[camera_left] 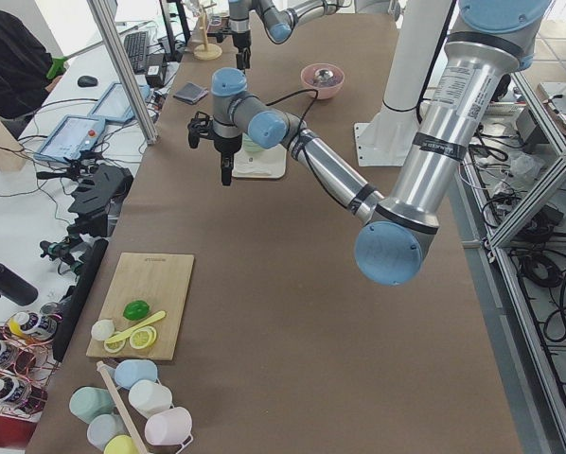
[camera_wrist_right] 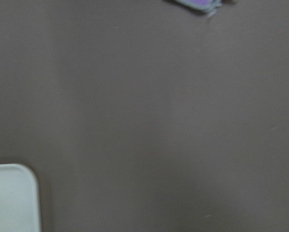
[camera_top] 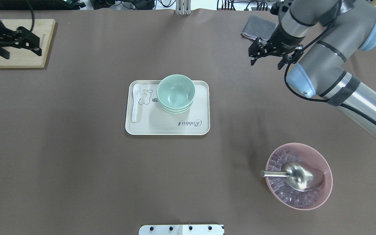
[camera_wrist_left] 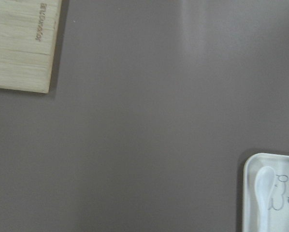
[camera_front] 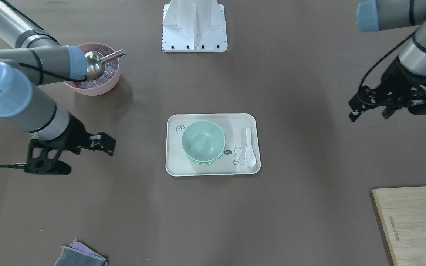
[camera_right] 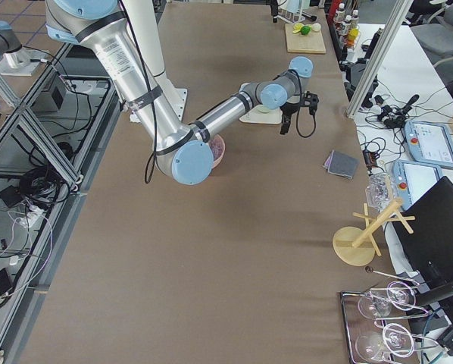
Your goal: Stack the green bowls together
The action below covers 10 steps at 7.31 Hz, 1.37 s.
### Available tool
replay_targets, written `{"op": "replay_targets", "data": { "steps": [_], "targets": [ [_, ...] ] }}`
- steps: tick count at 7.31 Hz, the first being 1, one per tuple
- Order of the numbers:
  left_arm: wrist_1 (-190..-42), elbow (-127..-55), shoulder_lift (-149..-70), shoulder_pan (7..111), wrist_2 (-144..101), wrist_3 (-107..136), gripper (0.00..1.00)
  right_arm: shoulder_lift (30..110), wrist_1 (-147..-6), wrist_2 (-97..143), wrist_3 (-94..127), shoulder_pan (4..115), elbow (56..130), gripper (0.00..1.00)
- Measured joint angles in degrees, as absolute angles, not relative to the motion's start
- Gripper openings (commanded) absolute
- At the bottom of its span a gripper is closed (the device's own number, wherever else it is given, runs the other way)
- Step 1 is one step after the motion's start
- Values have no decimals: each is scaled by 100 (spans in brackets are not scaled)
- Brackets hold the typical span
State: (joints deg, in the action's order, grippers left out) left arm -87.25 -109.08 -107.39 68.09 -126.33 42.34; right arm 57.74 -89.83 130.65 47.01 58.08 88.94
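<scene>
The green bowls [camera_front: 203, 142], seemingly three nested in one stack, sat on a cream tray [camera_front: 213, 171] at the desk's middle, beside a white spoon [camera_front: 249, 147]. The left gripper [camera_front: 368, 115] hung released and empty near the cutting board [camera_front: 409, 221] corner. The right gripper [camera_top: 265, 64] hung likewise spread and empty toward the opposite end, near a folded cloth [camera_top: 259, 29].

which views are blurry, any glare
right wrist view is the softest, tray corner and cloth smeared; left wrist view slightly soft, cutting board print readable; overhead view sharp, glare on the metal scoop
</scene>
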Motion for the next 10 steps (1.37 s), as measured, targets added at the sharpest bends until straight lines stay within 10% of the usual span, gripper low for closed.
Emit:
{"op": "replay_targets", "data": {
  "steps": [10],
  "targets": [
    [-9079, -9638, -9093, 9073, -13473, 1029, 98, 9286, -9272, 13082, -327, 8709, 9678, 100]
  ]
}}
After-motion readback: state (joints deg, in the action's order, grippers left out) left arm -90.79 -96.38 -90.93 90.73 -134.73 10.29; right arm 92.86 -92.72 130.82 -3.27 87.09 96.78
